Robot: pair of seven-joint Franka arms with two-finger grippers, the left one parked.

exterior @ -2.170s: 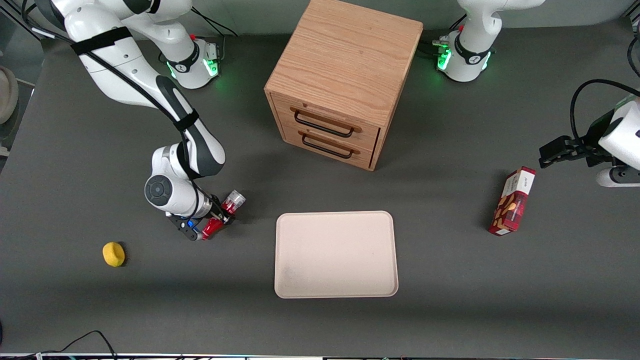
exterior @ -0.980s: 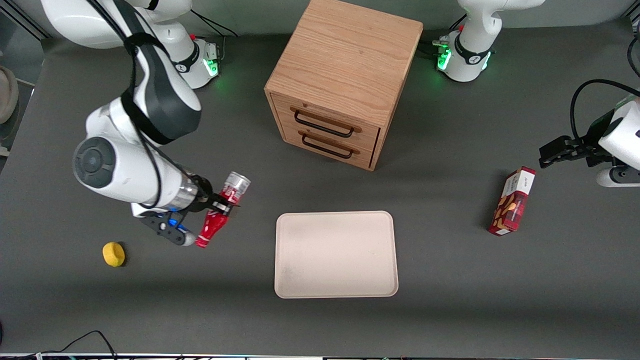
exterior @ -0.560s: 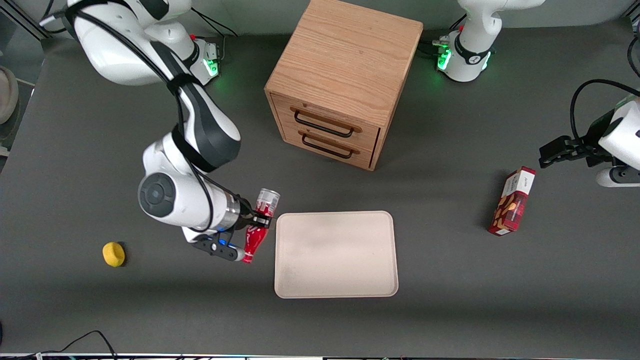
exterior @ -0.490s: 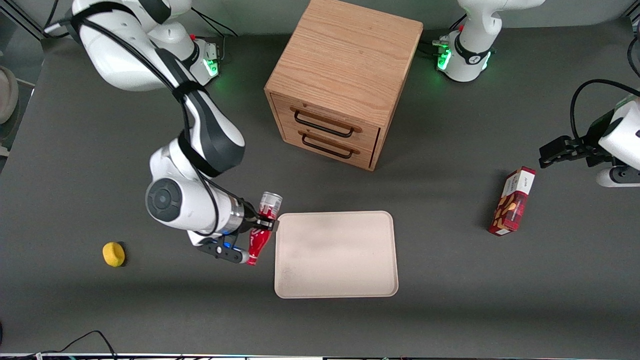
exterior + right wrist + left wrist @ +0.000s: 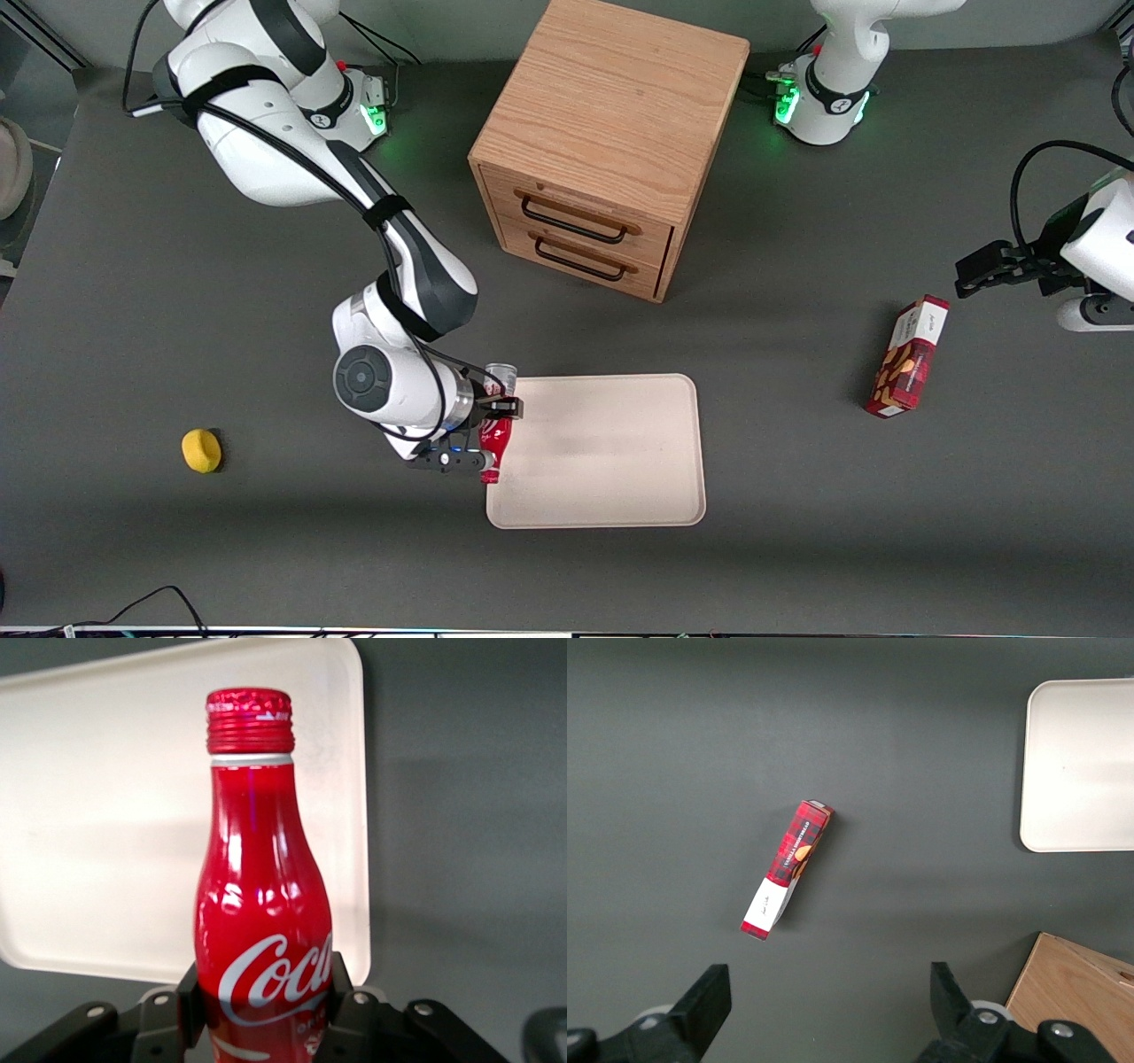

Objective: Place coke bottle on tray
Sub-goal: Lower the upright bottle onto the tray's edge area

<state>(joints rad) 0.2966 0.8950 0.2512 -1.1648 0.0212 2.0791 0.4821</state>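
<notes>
My right gripper (image 5: 498,409) is shut on the coke bottle (image 5: 496,436), a slim red bottle with white script, held tilted with its red cap end nearer the front camera and its silvery base end farther from it. It hangs over the tray's edge at the working arm's end. The tray (image 5: 611,452) is a large flat cream rectangle with rounded corners. In the right wrist view the coke bottle (image 5: 262,904) fills the middle, my black fingers (image 5: 344,985) pressing both its sides, with the tray (image 5: 106,815) beneath it and my gripper (image 5: 263,992) around the logo.
A wooden two-drawer cabinet (image 5: 611,142) stands farther from the front camera than the tray. A yellow lemon-like object (image 5: 201,450) lies toward the working arm's end. A red snack box (image 5: 908,356) lies toward the parked arm's end and shows as a red snack box (image 5: 787,870) in the left wrist view.
The gripper lifted the coke bottle off the table and carried it sideways toward the tray; it now hangs over the tray's edge, higher than a moment ago.
</notes>
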